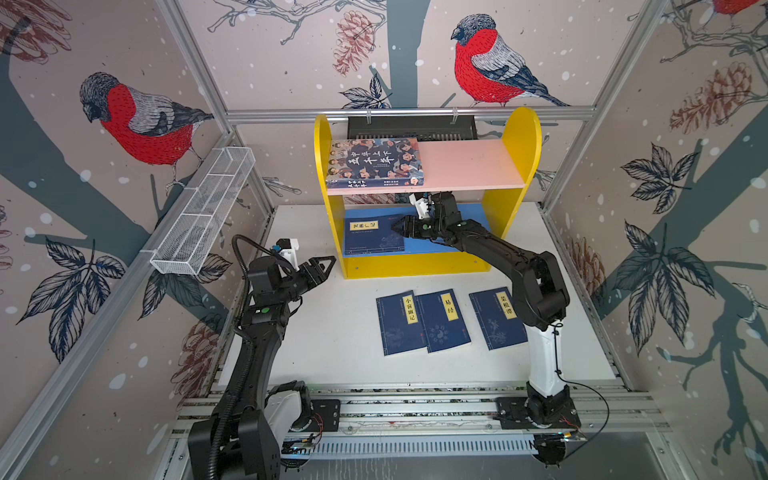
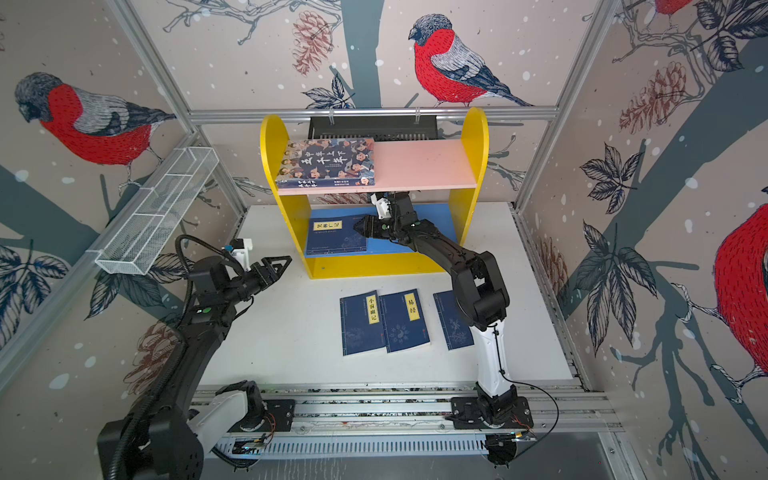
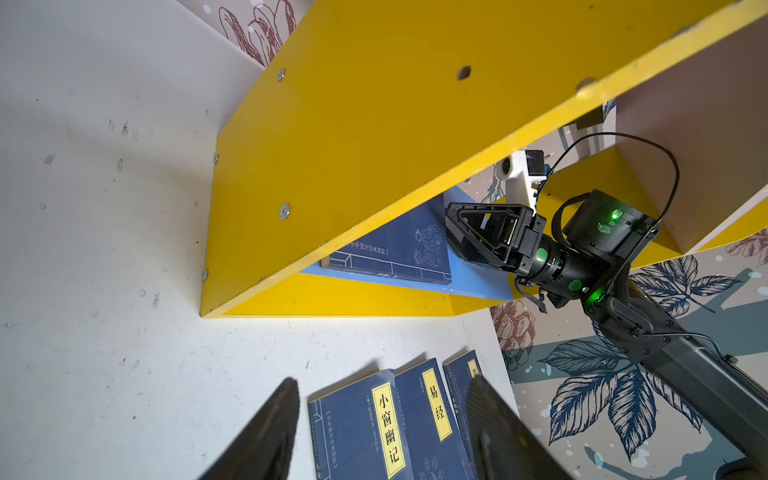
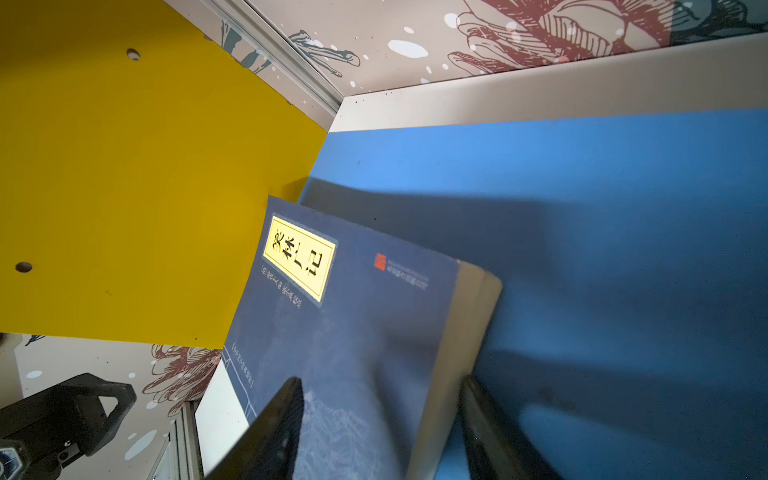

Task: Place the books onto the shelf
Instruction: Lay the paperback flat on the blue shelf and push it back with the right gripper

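Books sit in three places: the thick illustrated book (image 1: 376, 162) lies flat on the pink upper board (image 1: 469, 166) of the shelf (image 1: 419, 266), above the right pincer (image 1: 397, 227); one navy book (image 1: 372, 237) lies flat on the blue lower board (image 4: 582, 208), just ahead of that pincer and close to the yellow side wall (image 4: 124, 187), probably to leave room beside it; three more navy books (image 1: 442, 320) lie in a row on the white surface (image 1: 324, 340), behind the pincer, toward its arm's base.

The right pincer's jaws stand apart about the shelved book's page edge, far wider than the book is thick, so it reads as loose, not clamped; the right arm (image 1: 536, 282) rises from the front rail (image 1: 415, 409), bends at a high elbow and slants down under the pink board.

The left pincer (image 1: 328, 266) hovers with jaws apart and empty near the shelf's front corner; its arm is folded, likely to keep clear of the other arm.
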`<state>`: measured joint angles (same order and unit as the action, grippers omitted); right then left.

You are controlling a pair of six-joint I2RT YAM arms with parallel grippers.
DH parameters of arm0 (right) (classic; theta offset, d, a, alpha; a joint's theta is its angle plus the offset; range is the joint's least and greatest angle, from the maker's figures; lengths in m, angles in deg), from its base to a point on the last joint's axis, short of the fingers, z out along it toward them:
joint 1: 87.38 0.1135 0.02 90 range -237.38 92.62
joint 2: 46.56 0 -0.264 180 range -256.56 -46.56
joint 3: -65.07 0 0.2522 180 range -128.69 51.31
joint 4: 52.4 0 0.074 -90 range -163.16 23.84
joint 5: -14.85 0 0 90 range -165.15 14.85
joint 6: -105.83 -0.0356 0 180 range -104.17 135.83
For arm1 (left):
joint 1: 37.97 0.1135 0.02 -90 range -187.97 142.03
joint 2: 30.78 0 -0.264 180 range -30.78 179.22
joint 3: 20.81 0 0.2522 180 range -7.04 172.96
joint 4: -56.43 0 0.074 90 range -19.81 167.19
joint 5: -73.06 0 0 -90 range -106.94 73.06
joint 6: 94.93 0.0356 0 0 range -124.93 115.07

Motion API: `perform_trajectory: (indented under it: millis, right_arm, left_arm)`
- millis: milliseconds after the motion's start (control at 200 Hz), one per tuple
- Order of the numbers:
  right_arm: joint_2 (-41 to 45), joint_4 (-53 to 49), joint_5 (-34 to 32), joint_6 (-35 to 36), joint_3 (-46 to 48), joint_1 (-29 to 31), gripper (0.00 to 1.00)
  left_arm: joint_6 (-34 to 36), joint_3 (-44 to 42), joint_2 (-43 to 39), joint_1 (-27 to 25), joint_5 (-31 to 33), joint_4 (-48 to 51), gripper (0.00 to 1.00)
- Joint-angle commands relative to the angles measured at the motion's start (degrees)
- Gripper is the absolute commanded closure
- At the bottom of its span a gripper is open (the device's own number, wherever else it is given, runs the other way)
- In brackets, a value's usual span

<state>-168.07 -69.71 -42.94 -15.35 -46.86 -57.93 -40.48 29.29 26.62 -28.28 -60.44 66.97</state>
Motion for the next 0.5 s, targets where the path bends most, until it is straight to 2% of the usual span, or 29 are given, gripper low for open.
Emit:
perform_trajectory:
  millis: [0,495]
  right_arm:
    - [-1.2,-8.8,-1.1,-0.6,0.4,0.3,0.38]
    - [0.4,-8.9,-2.6,-2.5,2.2,1.6,0.37]
  left_arm:
    - [0.8,-0.1,-0.5,0.2,-0.1,-0.9,0.35]
    - [1.2,-0.2,-1.1,0.2,0.4,-0.5,0.35]
